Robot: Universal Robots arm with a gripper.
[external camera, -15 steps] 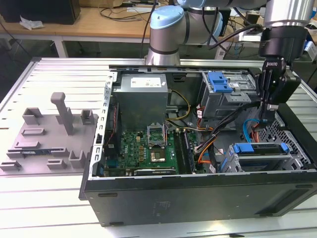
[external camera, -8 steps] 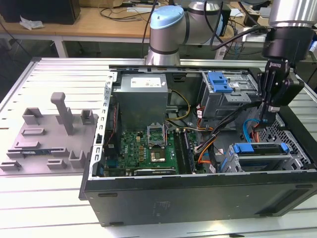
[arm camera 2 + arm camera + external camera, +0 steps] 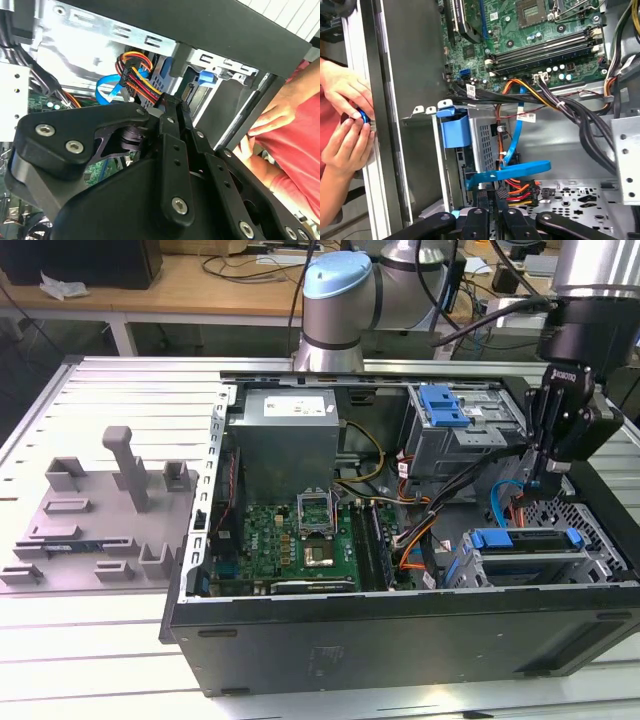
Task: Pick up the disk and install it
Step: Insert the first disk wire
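Observation:
The disk point(image 3: 528, 560) lies flat in the drive bay at the front corner of the open computer case point(image 3: 400, 625), on the exterior view's right. Its blue carrier frame point(image 3: 525, 539) runs along its upper edge. My gripper point(image 3: 537, 478) hangs just above and behind it, pointing down into the case. Both wrist views show the black fingers point(image 3: 172, 130) pressed close together most likely with a blue cable between them. In the first wrist view the gripper point(image 3: 492, 202) sits right by the long blue cable.
A person's hands point(image 3: 345, 120) hold a small blue part at the case's outer wall; they also show beside the case point(image 3: 272, 117). Blue point(image 3: 512, 135) and orange-red cables point(image 3: 137, 75) run near the fingertips. The motherboard point(image 3: 300, 535) and grey power supply point(image 3: 290, 445) fill the case's left.

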